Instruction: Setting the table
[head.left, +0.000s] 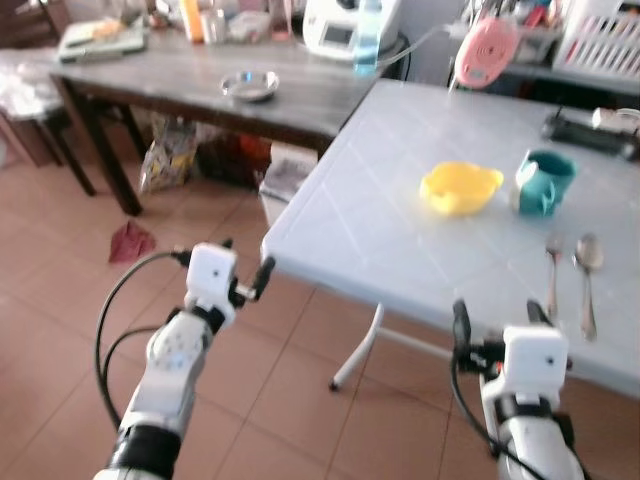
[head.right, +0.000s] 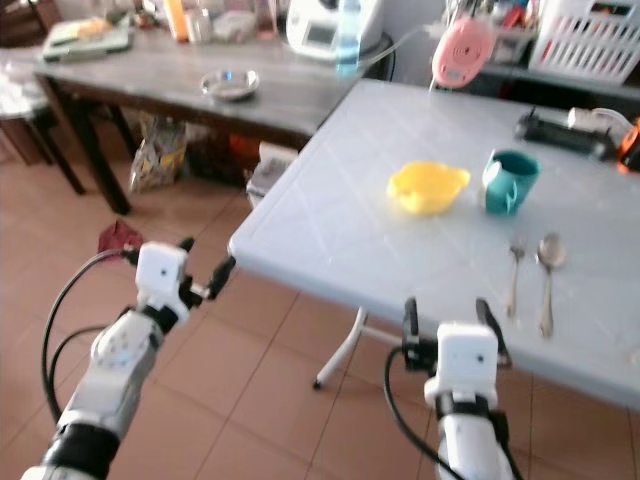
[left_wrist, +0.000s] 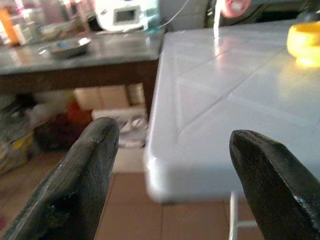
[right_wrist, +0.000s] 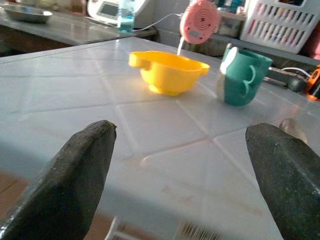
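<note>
Item one, far left: our left gripper (head.left: 247, 268), fingers apart, holding nothing, level with the near corner of the white table (head.left: 340, 215). Behind it, a dark table (head.left: 180, 85) carrying a metal bowl (head.left: 250, 85). On the white table we list a yellow bowl (head.left: 461, 188), a teal mug (head.left: 543, 181) just beside it, then a fork (head.left: 553, 270) and a spoon (head.left: 588, 275) lying side by side nearer us. Last: our right gripper (head.left: 500, 318), fingers apart, empty, at the table's near edge
</note>
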